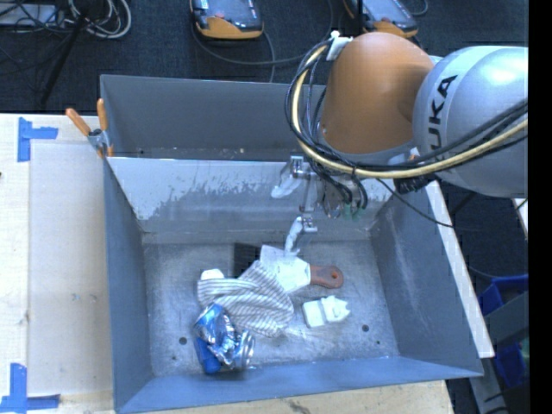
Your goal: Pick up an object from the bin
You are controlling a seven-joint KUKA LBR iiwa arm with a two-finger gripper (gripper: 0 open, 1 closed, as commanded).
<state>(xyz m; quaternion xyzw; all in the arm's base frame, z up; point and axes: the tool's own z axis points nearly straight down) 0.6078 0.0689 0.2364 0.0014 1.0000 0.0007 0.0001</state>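
Reaching in from the right with the pincer (296, 231) lowered at the back middle of the grey bin (129, 257), just above, perhaps touching, a white crumpled piece (286, 272) at the far corner of a grey-and-white striped cloth (246, 302). Cannot tell whether clenched or released. Lying close by: a black flat thing (245, 254) just left of the white crumpled piece, a brown rounded tab (327, 276) just right of it, a small white block (324, 310) nearer the front, and a crushed blue can (221, 343) against the cloth's front-left edge.
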